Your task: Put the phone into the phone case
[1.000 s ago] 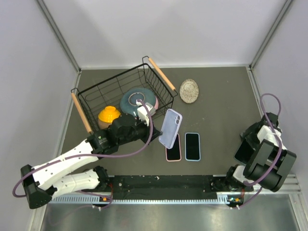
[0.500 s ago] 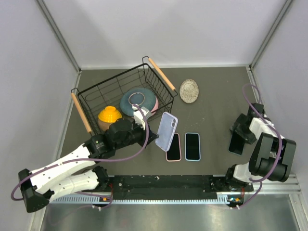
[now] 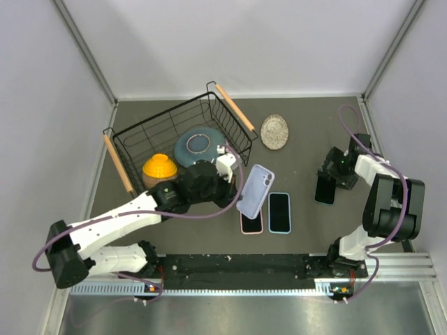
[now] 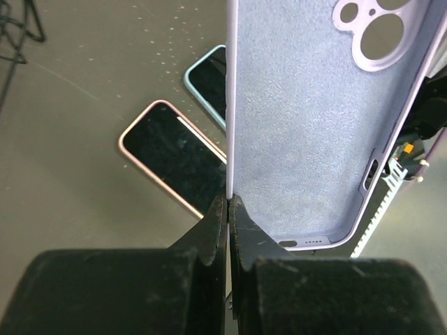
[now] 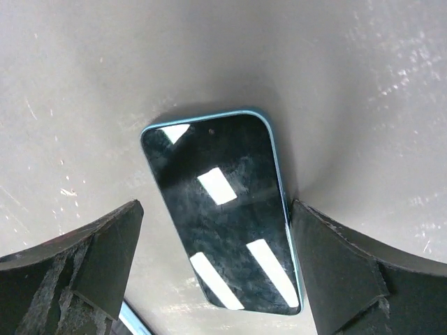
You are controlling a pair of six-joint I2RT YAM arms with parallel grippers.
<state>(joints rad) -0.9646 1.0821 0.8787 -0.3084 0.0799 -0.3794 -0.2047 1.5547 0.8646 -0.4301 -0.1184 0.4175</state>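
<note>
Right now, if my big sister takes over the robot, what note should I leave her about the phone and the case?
Grippers: the left gripper is shut, pinching the side wall of the lilac phone case. The right gripper is open and holds nothing, facing a third, dark phone to the right of the other two.
Things: the case hangs tilted above the phones, with nothing inside it. The pink-edged phone and the blue-edged phone lie flat, side by side, on the table.
Done: the case is picked up.
Left: no phone is lifted yet. One has to be picked up and pressed into the case.
</note>
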